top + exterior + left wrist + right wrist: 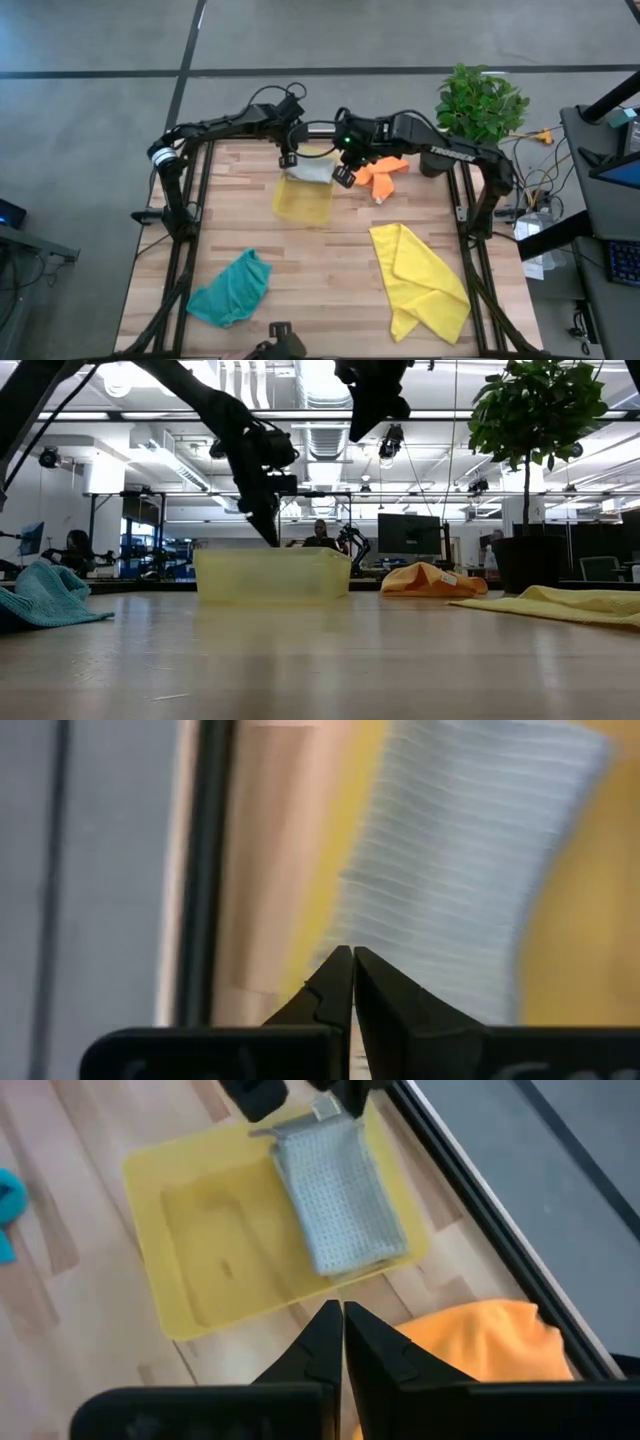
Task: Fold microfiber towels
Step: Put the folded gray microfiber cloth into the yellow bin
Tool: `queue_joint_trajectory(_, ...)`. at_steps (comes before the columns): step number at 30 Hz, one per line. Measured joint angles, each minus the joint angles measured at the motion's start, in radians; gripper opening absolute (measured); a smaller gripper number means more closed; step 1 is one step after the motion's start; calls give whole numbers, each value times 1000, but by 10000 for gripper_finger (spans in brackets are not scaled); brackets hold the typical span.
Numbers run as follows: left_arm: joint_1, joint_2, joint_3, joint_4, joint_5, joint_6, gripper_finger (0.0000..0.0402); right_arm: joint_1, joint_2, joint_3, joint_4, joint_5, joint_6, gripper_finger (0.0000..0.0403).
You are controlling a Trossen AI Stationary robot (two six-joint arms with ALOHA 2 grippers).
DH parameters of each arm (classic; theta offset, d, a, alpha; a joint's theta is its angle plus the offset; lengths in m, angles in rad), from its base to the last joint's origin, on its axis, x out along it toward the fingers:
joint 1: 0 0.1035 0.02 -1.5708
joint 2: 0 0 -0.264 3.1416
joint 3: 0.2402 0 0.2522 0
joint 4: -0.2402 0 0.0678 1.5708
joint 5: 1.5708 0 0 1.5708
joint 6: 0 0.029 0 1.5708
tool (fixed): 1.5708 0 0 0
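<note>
A folded light grey towel (311, 171) lies in the far end of a translucent yellow tray (298, 208). It also shows in the right wrist view (340, 1205). My left gripper (288, 160) is shut, and its tips stand at the grey towel's far-left edge (400, 935). My right gripper (344, 178) is shut and empty. It is raised between the tray and the orange towel (383, 172). The teal towel (232, 288) lies crumpled at the near left. The yellow towel (420, 280) lies at the near right. My left gripper points down with shut fingers at the grey towel's edge (385, 945) inside the tray's far end. I cannot tell whether the tips touch the cloth.
A potted plant (480, 105) stands at the far right corner. Bare wood shows in the table's middle between the teal and yellow towels. In the low view the tray's wall (270, 575) hides the grey towel.
</note>
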Motion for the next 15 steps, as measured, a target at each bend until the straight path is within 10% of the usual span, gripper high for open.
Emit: queue_joint_trajectory(15, -37, 141, -2, -136, -20, 50, 0, -1, -10, -27, 82, 0, -27, 8)
